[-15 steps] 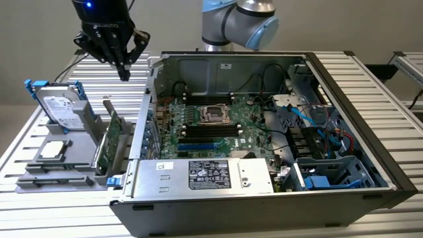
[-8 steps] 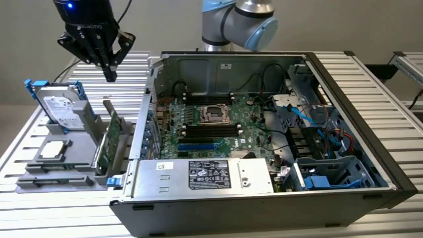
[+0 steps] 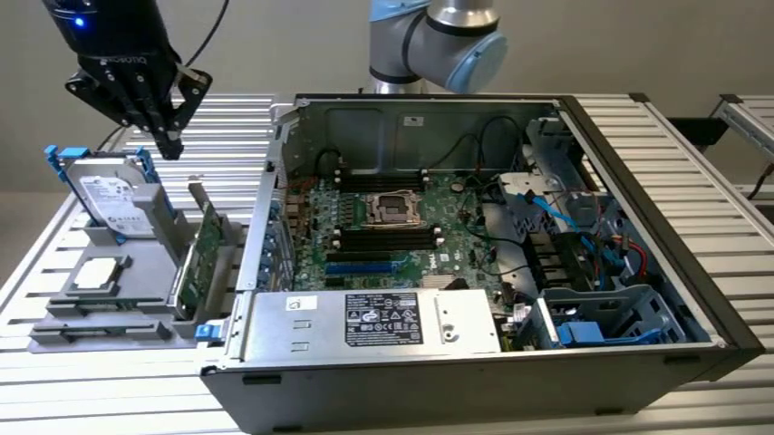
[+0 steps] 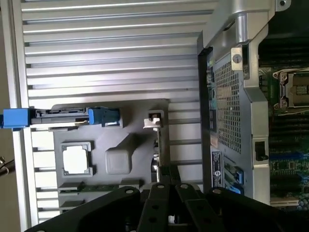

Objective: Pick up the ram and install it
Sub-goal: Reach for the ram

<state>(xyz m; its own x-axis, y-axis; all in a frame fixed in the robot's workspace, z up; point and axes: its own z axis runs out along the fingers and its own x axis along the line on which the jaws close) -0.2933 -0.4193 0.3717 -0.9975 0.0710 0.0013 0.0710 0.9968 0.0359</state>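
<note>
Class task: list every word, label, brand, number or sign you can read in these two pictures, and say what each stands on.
"ROBOTIQ": faint, on the black body of the gripper.
Too small to read: the power supply label.
Too small to read: the hard drive label.
Blurred, unreadable: the case sticker in the wrist view.

Ram [image 4: 99,186] lies in holder [image 4: 133,137] beside computer case [image 3: 459,390].

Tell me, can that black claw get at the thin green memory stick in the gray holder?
Probably yes. The shut claw hangs above the gray holder, where the memory stick lies uncovered along one edge; the hard drive and upright card stand aside from it.
</note>
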